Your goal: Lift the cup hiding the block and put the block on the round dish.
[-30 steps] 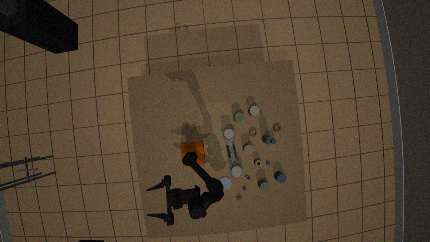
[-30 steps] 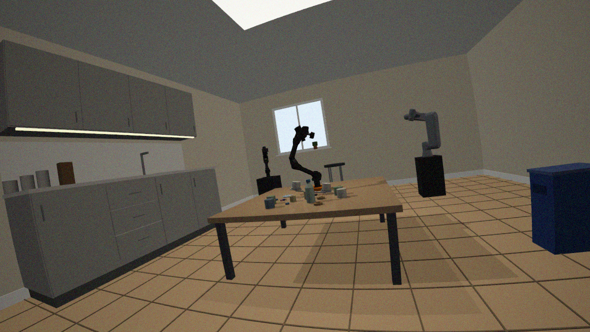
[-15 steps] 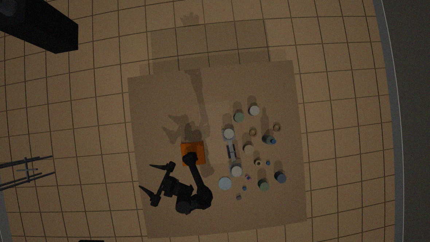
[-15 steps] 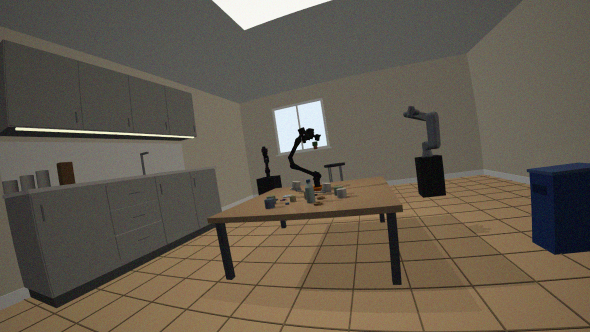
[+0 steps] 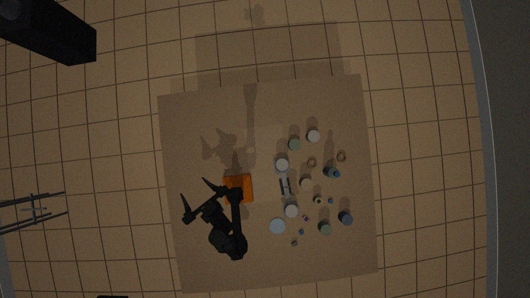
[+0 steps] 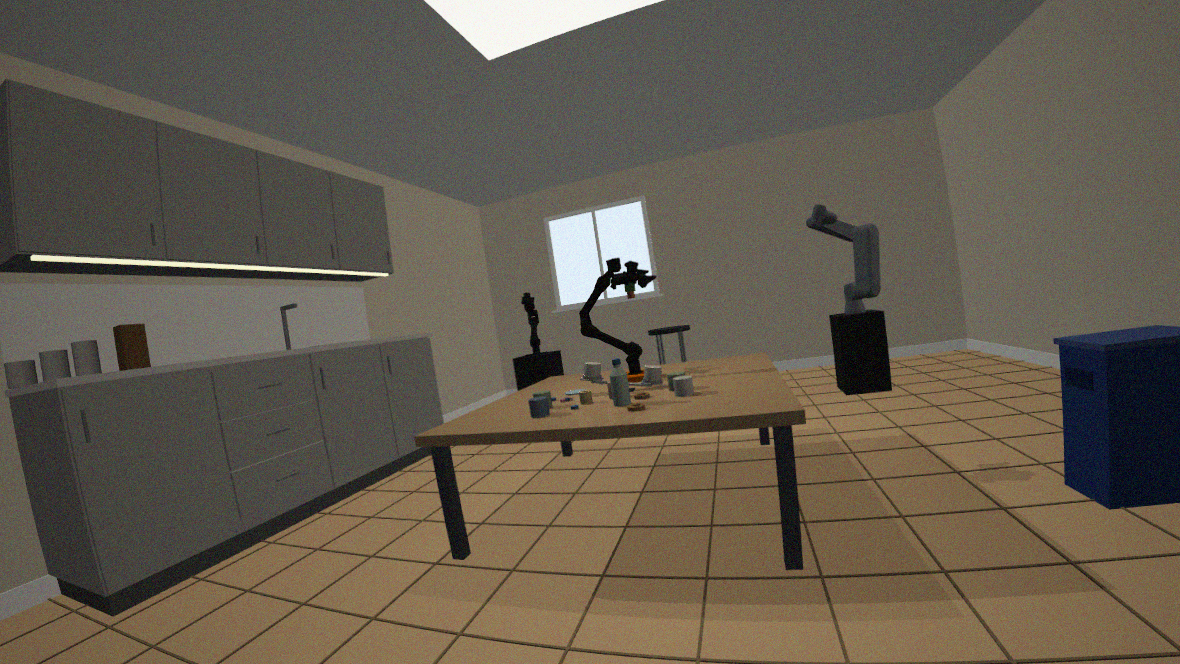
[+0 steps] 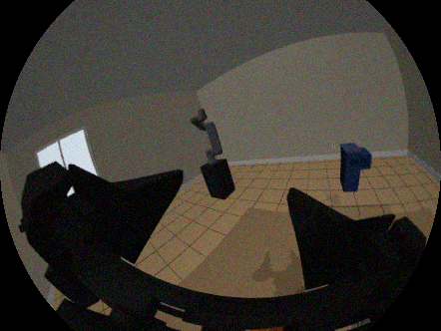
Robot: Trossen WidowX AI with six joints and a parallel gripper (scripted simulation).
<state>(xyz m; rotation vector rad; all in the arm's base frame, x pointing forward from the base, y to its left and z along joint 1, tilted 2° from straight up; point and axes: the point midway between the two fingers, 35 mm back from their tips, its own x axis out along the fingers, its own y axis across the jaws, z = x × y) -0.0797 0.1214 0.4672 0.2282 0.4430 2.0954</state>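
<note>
Two whitish cups stand on the ends of the small grey balance (image 5: 287,191). The upper cup (image 5: 281,164) (image 6: 652,374) and the lower cup (image 5: 291,210) (image 6: 592,369) are named as seen in the top view. No block shows under either cup, and I cannot tell which end sits lower. The light blue round dish (image 5: 277,225) lies beside the lower cup, with nothing seen on it. My gripper (image 5: 192,186) (image 7: 236,184) is open and empty, high above the table on the side away from the balance. The wrist view shows no cup or dish.
The arm rises from an orange base plate (image 5: 247,192). Beyond the balance stand a bottle (image 5: 330,172) (image 6: 620,388), a green cup (image 5: 294,144), a white cup (image 5: 313,136), a blue cup (image 5: 346,218) and another green cup (image 5: 325,229). Two brown rings and several small objects lie among them.
</note>
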